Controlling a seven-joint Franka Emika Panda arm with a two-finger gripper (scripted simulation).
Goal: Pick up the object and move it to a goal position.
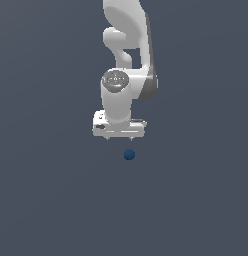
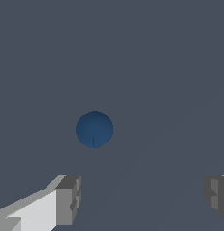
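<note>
- Hand (image 1: 119, 136) wide open, empty, fingers (image 2: 67, 198) well apart.
- Dark blue ball (image 1: 129, 154) on the grey surface (image 1: 46, 200), below the hand, not yet between the fingers.
- Ball is round: no preferred grasp axis.
- Next, I'd guess: centre over the ball, then descend.

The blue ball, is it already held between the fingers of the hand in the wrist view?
No, the blue ball lies free, apart from both fingers of the open hand.
</note>
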